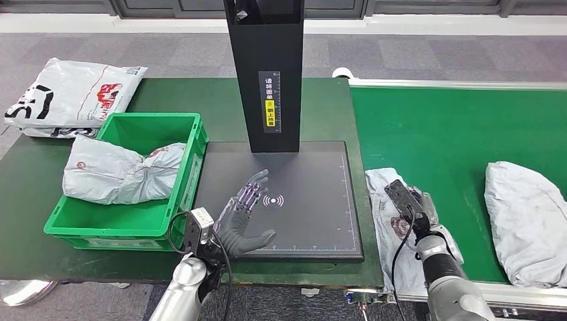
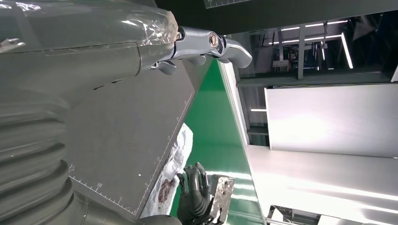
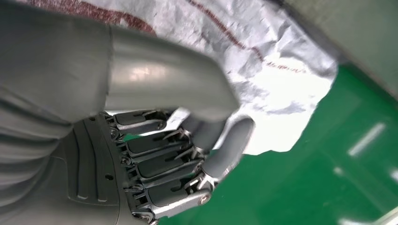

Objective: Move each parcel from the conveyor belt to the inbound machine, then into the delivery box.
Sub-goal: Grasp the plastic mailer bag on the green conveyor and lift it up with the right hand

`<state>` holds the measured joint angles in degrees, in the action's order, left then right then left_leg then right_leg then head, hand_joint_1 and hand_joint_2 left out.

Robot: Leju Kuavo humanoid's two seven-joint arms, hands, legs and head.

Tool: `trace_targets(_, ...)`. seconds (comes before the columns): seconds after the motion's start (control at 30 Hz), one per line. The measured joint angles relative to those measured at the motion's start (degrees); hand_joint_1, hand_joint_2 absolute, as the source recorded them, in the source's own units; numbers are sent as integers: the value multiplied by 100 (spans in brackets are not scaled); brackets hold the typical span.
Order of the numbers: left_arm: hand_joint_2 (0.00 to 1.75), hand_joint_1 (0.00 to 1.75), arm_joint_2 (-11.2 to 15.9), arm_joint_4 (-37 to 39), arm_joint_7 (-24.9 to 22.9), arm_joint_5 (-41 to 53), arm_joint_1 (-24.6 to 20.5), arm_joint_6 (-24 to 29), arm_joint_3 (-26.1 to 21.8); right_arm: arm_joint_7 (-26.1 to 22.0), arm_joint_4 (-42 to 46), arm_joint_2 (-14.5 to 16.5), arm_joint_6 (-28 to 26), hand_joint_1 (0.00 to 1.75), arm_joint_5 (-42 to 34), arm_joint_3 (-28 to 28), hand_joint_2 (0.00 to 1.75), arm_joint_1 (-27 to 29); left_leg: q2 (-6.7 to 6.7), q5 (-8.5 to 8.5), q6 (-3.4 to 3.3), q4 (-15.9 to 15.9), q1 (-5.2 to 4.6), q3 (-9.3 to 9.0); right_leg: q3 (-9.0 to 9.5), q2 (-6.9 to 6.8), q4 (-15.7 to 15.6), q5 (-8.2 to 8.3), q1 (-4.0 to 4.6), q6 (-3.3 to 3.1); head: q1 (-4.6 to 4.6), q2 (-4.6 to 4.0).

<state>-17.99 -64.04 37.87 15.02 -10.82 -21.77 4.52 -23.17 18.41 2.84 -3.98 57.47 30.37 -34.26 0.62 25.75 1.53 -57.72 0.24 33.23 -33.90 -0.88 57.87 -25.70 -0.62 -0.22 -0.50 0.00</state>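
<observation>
A crumpled white parcel (image 1: 386, 215) lies at the left end of the green conveyor belt (image 1: 441, 134). My right hand (image 1: 412, 206) rests on its right side. In the right wrist view that hand (image 3: 141, 140) has its fingers curled at the parcel's (image 3: 263, 61) edge, with the thumb over the wrap, but it does not grip the bag. My left hand (image 1: 246, 217) hovers flat and open, holding nothing, over the inbound machine's black scan pad (image 1: 307, 227). A second white parcel (image 1: 528, 217) lies further right on the belt. The green delivery box (image 1: 180, 194) holds a grey parcel (image 1: 124, 175).
The machine's black column (image 1: 264, 73) stands at the back of the pad. Another white parcel (image 1: 70, 97) lies on the table behind the box. The table's front edge runs just below the pad and box.
</observation>
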Motion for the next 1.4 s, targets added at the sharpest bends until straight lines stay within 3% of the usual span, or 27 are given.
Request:
trace_targets(0.2, 175, 0, 0, 0, -58, -70, -1, -2, 0, 537, 33, -9, -563, 0, 671, -168, 175, -26, 1, 0, 0, 0, 0, -1, -1, 3, 0, 1, 0, 0, 0, 0)
trace_targets(0.47, 175, 0, -2, 56, -101, -147, -12, -30, 9, 866, 173, -163, -866, 0, 893, -336, 175, -171, 1, -2, -2, -1, -1, 0, -4, 2, 0, 3, -1, 4, 0, 0)
trace_targets(0.73, 175, 0, -2, 79, -150, -213, -21, -28, 20, 1923, 257, -263, -1941, 0, 2150, -856, 175, -184, 3, -2, -2, -1, -3, -1, -5, 7, 0, 4, -1, 4, 0, 0)
trace_targets(1.0, 175, 0, -2, 79, -172, -241, -27, -28, 84, 2081, 258, -267, -2028, 0, 2383, -1267, 175, -182, 2, -5, -3, -1, -3, 1, -6, 4, 0, 5, -1, 4, 0, 0)
trace_targets(1.4, 175, 0, -2, 79, -172, -243, -30, -11, 85, 2081, 258, -275, -2031, 0, 2385, -1372, 175, -182, 2, -4, -3, -1, -3, 2, -7, 4, 0, 6, -1, 4, 0, 0)
